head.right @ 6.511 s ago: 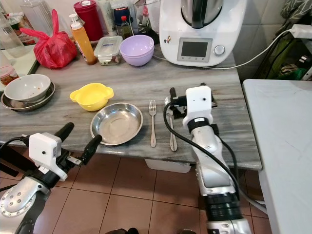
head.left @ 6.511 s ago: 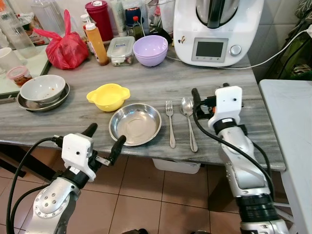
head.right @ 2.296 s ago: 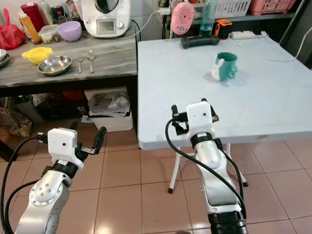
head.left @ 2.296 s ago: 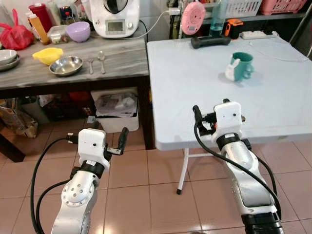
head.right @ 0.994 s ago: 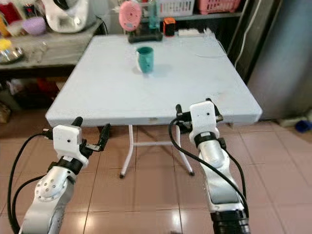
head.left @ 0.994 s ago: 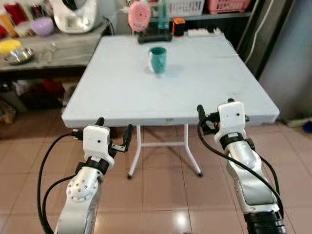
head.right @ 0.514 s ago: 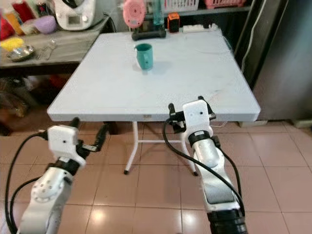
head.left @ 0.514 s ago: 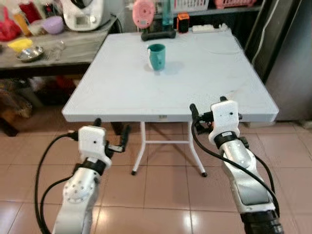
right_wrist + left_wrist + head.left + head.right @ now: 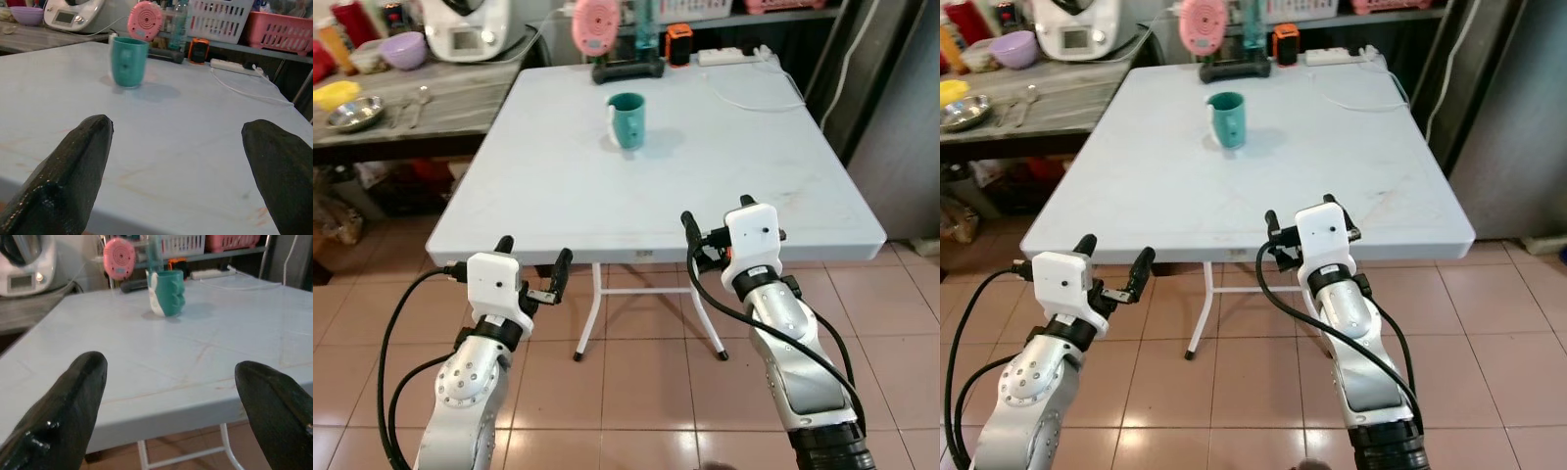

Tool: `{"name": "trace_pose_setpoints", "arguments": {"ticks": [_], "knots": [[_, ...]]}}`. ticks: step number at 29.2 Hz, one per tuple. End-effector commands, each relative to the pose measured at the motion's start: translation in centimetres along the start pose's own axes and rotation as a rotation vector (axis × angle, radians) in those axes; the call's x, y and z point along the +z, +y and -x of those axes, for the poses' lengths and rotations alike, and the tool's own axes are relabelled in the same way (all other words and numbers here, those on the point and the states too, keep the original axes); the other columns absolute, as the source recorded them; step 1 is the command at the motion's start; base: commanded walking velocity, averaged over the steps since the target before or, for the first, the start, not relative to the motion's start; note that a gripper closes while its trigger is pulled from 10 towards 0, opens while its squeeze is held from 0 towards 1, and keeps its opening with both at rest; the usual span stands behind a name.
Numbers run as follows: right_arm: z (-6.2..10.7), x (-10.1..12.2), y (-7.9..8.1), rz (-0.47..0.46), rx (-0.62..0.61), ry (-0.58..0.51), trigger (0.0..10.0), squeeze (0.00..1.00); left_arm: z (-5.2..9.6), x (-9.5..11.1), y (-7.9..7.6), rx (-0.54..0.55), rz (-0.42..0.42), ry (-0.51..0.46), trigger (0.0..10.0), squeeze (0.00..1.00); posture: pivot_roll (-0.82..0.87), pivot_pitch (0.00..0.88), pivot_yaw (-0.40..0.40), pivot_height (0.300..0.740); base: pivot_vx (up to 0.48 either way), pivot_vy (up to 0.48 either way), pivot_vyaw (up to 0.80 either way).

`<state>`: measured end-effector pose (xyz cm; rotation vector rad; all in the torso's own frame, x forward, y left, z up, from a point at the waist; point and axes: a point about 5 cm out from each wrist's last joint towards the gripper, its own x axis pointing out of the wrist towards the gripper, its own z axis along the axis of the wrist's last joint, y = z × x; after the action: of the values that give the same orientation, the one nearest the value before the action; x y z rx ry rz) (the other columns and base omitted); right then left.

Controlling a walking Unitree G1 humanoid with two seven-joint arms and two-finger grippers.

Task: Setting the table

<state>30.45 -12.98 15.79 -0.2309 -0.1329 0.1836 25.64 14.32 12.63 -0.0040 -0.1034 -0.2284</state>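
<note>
White table (image 9: 558, 186) on tan tile floor (image 9: 636, 392), teal cup (image 9: 627, 119) near its far edge; left end effector (image 9: 530, 266) and right end effector (image 9: 176, 171) both spread wide, empty, at the near edge.

Yellow bowl (image 9: 335, 94) and red item (image 9: 321, 61) cut by frame edge on side surface (image 9: 460, 98). Fork/spoon (image 9: 411, 101) there too small to separate. Pink basket (image 9: 783, 5) cropped at top. Right gripper (image 9: 717, 217) far finger hidden behind its housing.

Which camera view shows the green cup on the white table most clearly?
The right wrist view: the green cup is near and sharp there. The left wrist view shows it smaller, with its white side. In both eye views it is small and far.
</note>
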Motion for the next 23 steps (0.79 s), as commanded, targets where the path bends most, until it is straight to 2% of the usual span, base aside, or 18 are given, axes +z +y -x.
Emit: {"name": "trace_pose_setpoints", "arguments": {"ticks": [1,12,23], "knots": [[0.0,0.3,0.1,-0.014,0.011,-0.013,10.0,0.0,0.1,0.3,0.4,-0.005,-0.013,-0.007,10.0,0.0,-0.1,0.072,0.095,0.74,0.439,0.0,0.0],[0.0,0.1,0.4,-0.021,0.018,-0.008,10.0,0.0,0.2,0.3,0.3,-0.01,-0.012,-0.005,10.0,0.0,-0.1,0.078,0.101,0.74,0.445,0.0,0.0],[0.2,-0.3,1.3,-0.044,0.046,0.005,10.0,0.0,0.1,0.3,0.1,-0.026,-0.007,-0.002,10.0,0.0,-0.09,0.082,0.108,0.74,0.444,0.0,0.0]]}}
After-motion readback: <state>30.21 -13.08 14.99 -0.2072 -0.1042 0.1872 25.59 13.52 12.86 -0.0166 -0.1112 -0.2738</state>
